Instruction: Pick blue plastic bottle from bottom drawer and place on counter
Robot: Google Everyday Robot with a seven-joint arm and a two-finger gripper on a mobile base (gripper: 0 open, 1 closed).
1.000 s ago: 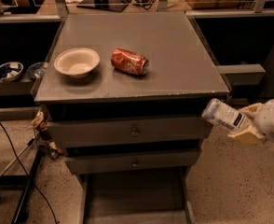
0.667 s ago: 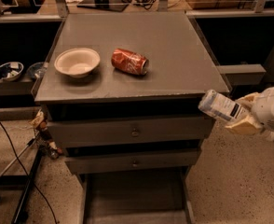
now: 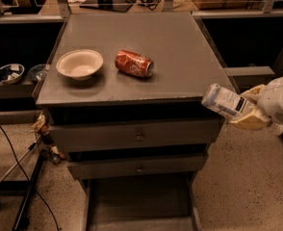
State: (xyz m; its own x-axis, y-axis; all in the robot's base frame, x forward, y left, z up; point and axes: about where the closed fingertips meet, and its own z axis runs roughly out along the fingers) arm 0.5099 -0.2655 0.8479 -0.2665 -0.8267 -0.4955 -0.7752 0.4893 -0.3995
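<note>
My gripper (image 3: 250, 110) is at the right of the cabinet, just off the counter's front right corner, shut on the blue plastic bottle (image 3: 224, 101). The bottle lies tilted, its free end pointing up and left toward the counter (image 3: 180, 47), level with the counter's front edge. The bottom drawer (image 3: 139, 203) stands pulled out below, its tray bare where it shows. The two upper drawers with knobs are closed.
A white bowl (image 3: 80, 64) and a crushed red soda can (image 3: 134, 63) lie on the counter's front half. Cables and a stand leg (image 3: 28, 196) are on the floor at the left. Shelves with small dishes (image 3: 9, 73) stand to the left.
My gripper has risen and moved a little left with the bottle, from beside the top drawer up to the level of the counter's edge.
</note>
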